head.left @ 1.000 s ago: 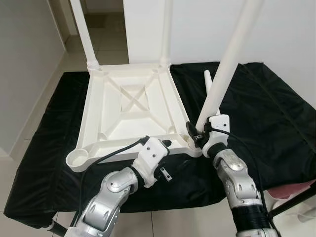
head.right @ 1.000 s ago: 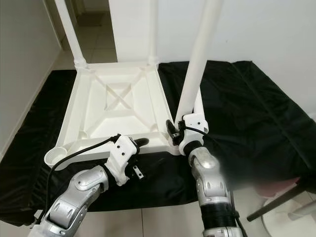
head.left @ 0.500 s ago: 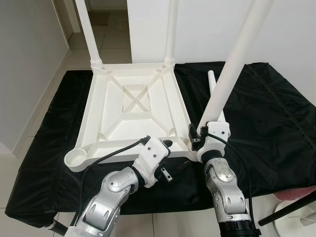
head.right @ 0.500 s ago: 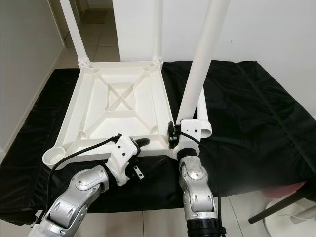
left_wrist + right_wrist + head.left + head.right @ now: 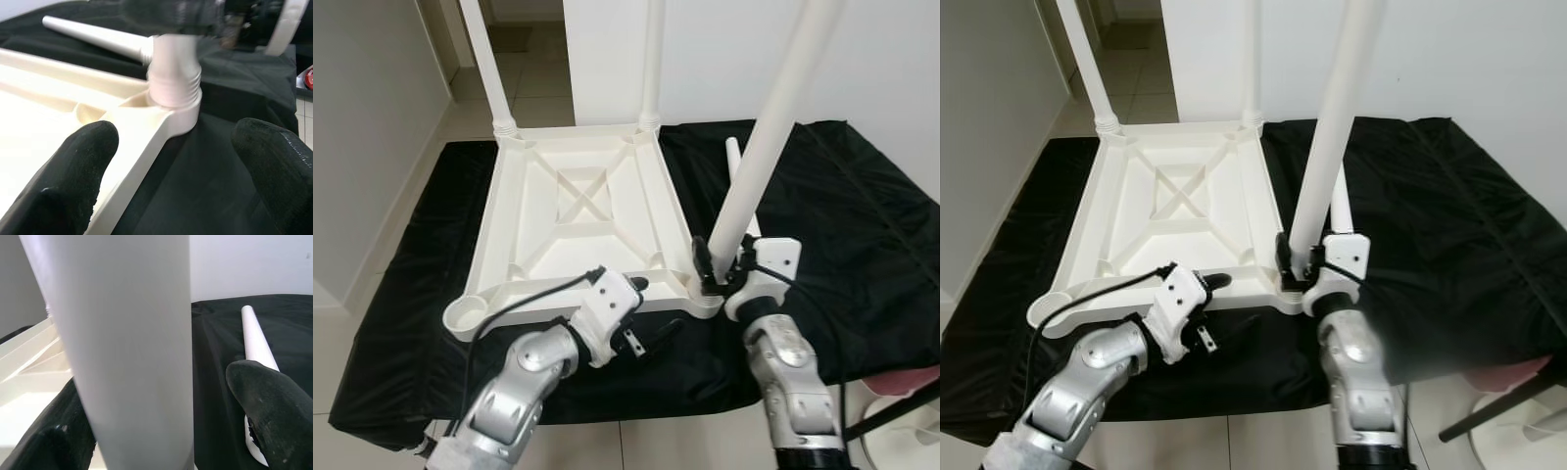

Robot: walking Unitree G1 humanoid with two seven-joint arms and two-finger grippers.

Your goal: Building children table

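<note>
A white plastic table top lies upside down on a black cloth. Two legs stand in its far corners. A third leg stands in the near right corner socket. My right gripper straddles that leg's base, open, and black cloth shows between the leg and one finger. My left gripper is open at the table's near edge, with one finger over the rim and the other over the cloth. A loose fourth leg lies behind.
The near left corner socket holds no leg. The cloth-covered surface ends close in front of me, with tiled floor below and a wall to the left. A pink object sits at the lower right.
My right hand has turned slightly at the base of the near right leg, its white body still on the leg's right side. The left gripper has stayed at the near edge.
</note>
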